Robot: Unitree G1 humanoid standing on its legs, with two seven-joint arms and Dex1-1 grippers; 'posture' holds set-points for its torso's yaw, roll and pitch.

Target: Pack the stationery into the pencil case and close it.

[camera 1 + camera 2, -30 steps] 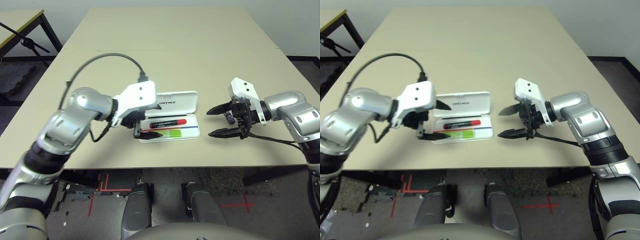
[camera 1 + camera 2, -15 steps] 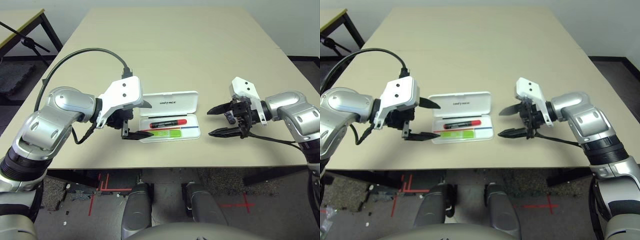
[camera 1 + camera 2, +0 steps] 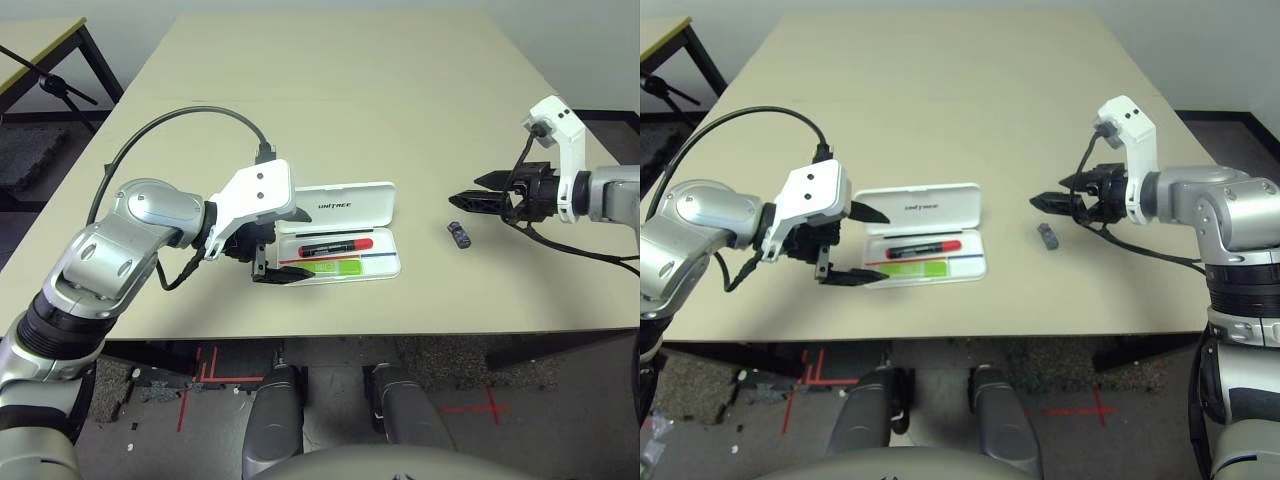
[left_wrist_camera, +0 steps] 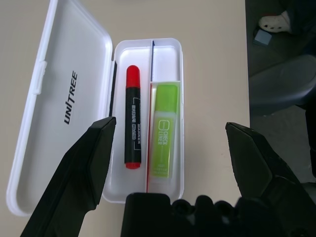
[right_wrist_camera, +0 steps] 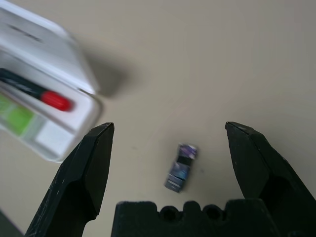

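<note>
The left hand [image 3: 278, 246] hovers with fingers spread wide at the left end of the open pencil case [image 3: 340, 236], empty. Just ahead of it, the tray holds the red marker [image 3: 336, 245] and green highlighter [image 3: 337, 266]. The right hand [image 3: 472, 200], also wide open and empty, hangs above the tabletop [image 3: 350, 100], the small dark block [image 3: 459, 234] lying just below its fingertips.

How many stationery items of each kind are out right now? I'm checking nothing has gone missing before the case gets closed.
Red marker: 1
Green highlighter: 1
Small dark block: 1
Pencil case: 1
Total: 4
</note>
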